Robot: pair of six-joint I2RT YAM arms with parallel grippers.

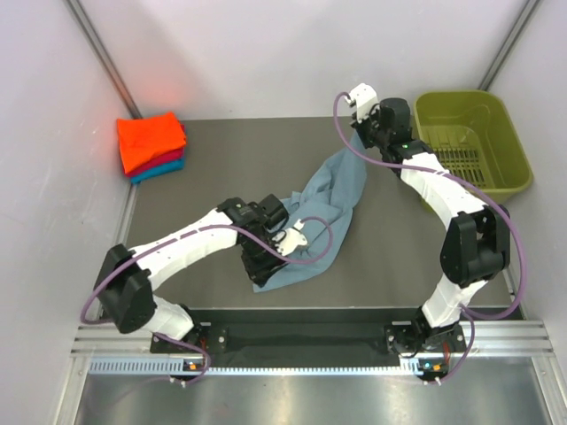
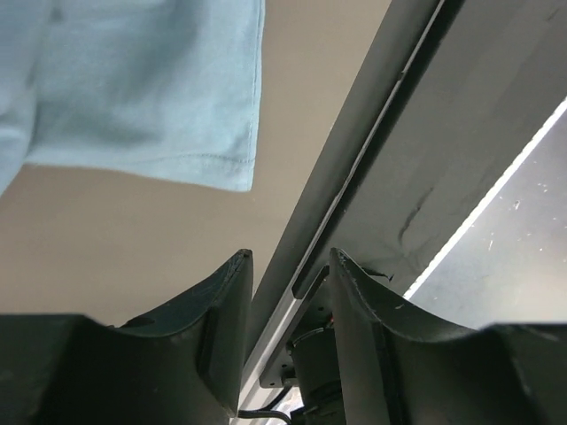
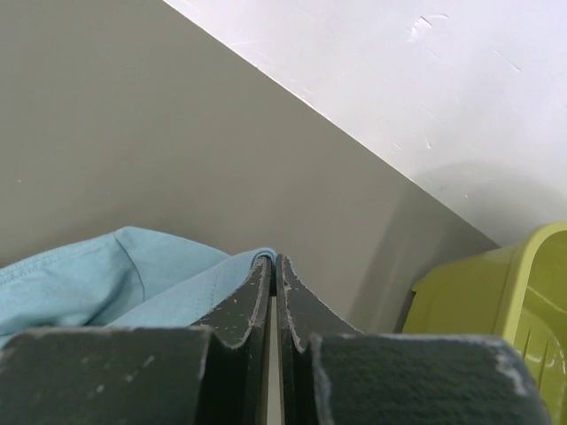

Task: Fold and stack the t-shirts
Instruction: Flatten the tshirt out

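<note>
The large grey-blue t-shirt (image 1: 332,190) lies rumpled across the middle of the table, drawn up towards the far right. My right gripper (image 1: 359,135) is shut on its far edge; in the right wrist view the cloth (image 3: 106,274) folds over the closed tips of that gripper (image 3: 275,258). My left gripper (image 1: 297,237) hovers over the shirt's near end, open and empty (image 2: 288,257). The shirt's hemmed edge (image 2: 133,80) shows beyond its fingers. Folded orange (image 1: 149,135), red (image 1: 161,161) and teal (image 1: 159,171) tees are stacked at the far left.
An olive-green plastic basket (image 1: 516,146) stands at the far right corner, close to my right gripper, and shows in the right wrist view (image 3: 496,301). The dark table (image 1: 230,168) is walled in white at back and sides. A metal rail (image 1: 310,363) runs along the near edge.
</note>
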